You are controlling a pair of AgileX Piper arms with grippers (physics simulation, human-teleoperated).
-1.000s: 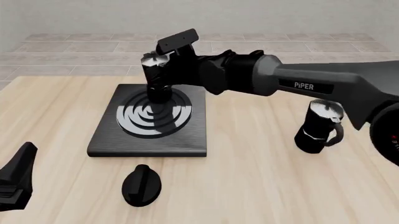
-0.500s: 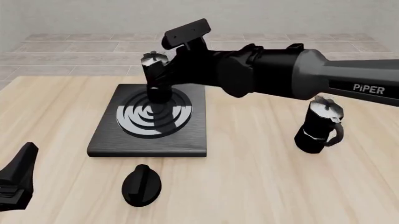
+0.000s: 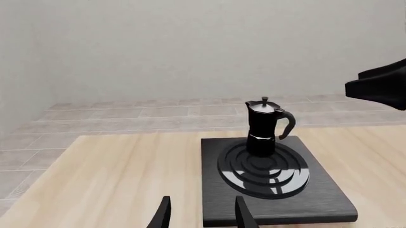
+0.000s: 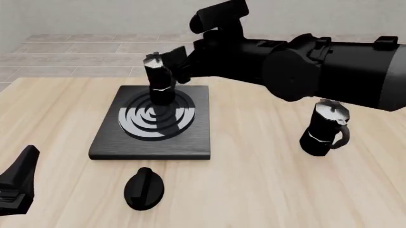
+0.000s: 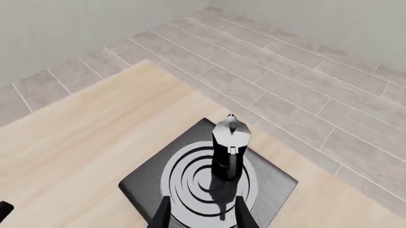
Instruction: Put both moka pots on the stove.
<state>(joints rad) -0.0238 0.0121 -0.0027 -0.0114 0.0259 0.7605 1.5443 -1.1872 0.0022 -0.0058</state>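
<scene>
One moka pot (image 4: 159, 78) stands upright on the back of the stove (image 4: 108, 142), over the ring burner. My right gripper (image 4: 179, 64) hangs just to its right and above, open, holding nothing. In the right wrist view this moka pot (image 5: 229, 147) stands on the stove (image 5: 142, 183) beyond the spread fingers of the right gripper (image 5: 201, 216). The other moka pot (image 4: 323, 129) stands on the table at the right. My left gripper (image 4: 18, 183) waits at the near left, and the left wrist view shows the left gripper (image 3: 201, 216) open, facing the moka pot (image 3: 263, 128) on the stove (image 3: 317, 199).
A black oval knob (image 4: 144, 188) with a ridge lies on the table in front of the stove. The right arm (image 4: 330, 71) spans the upper right of the front view, above the second pot. Grey tiled floor lies beyond the table's far edge.
The right gripper has drawn back up and to the right, away from the pot, which stays upright on the stove. The left arm and the second pot have not moved.
</scene>
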